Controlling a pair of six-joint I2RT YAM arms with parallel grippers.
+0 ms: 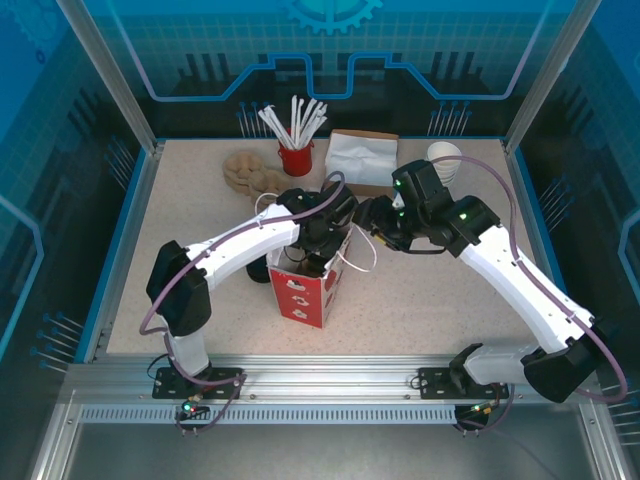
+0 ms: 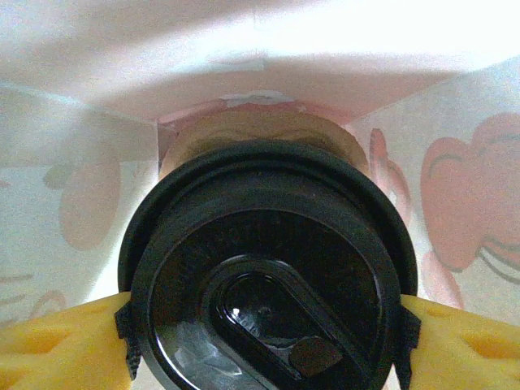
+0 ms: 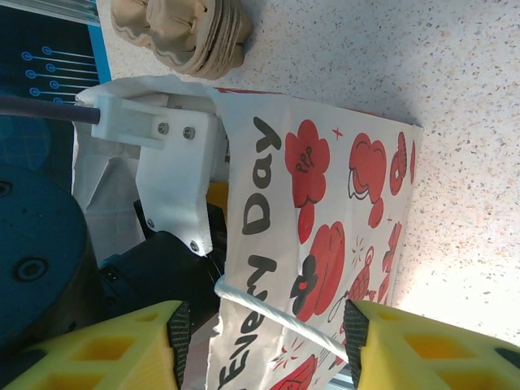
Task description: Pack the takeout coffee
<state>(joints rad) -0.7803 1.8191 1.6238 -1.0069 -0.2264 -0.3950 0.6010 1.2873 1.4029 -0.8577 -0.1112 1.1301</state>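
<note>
The takeout coffee (image 2: 268, 301) fills the left wrist view from above, its round black lid toward me, standing inside the white paper bag (image 1: 305, 295) on something brown (image 2: 260, 130). My left gripper (image 2: 266, 341) reaches down into the bag's mouth (image 1: 318, 250). Its yellow fingers (image 2: 65, 345) flank the lid right at the rim, and contact cannot be made out. My right gripper (image 3: 266, 337) hovers at the bag's right side (image 1: 370, 225), open, with the bag's printed wall (image 3: 325, 203) and white cord handle (image 3: 276, 317) between its fingers.
At the back stand a red cup of straws (image 1: 296, 157), a brown box of napkins (image 1: 360, 160), a stack of pulp carriers (image 1: 245, 172) and white cups (image 1: 443, 155). A dark object (image 1: 258, 272) sits just left of the bag.
</note>
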